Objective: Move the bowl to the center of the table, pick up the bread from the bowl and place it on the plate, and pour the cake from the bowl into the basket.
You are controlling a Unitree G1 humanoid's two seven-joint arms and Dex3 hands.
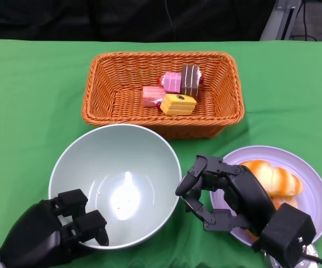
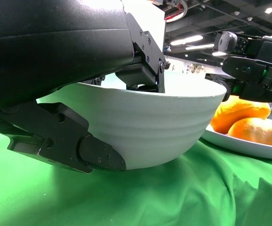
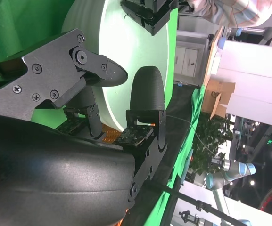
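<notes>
now the bowl (image 1: pixel 115 184) sits empty on the green worktop (image 1: pixel 32 100), near its front edge and left of the middle, just in front of the basket (image 1: pixel 162 92). the left robot hand (image 1: pixel 57 230) grasps the bowl at its near rim: the left wrist view shows fingers hooked over the rim and another part pressed against the outer wall. the bowl's rim almost touches the basket's front wall.

four cakes (image 1: pixel 174 92) lie in the basket, grouped toward its right half: two pink, one yellow, one brown-and-pink standing on edge. they touch one another.

to the right of the bowl is the plate (image 1: pixel 311 184), lilac, with the bread (image 1: pixel 275 178) on it, two golden pieces side by side. the right robot hand (image 1: pixel 222 192) hovers over the plate's left part, between bowl and bread, fingers nearly closed and curled loosely, holding nothing. its forearm covers the plate's near edge and part of the bread. the fingertips lie close beside the bowl's right rim; i cannot tell whether they touch it.

in the right wrist view a person's sleeve (image 3: pixel 230 12) shows past the worktop.
</notes>
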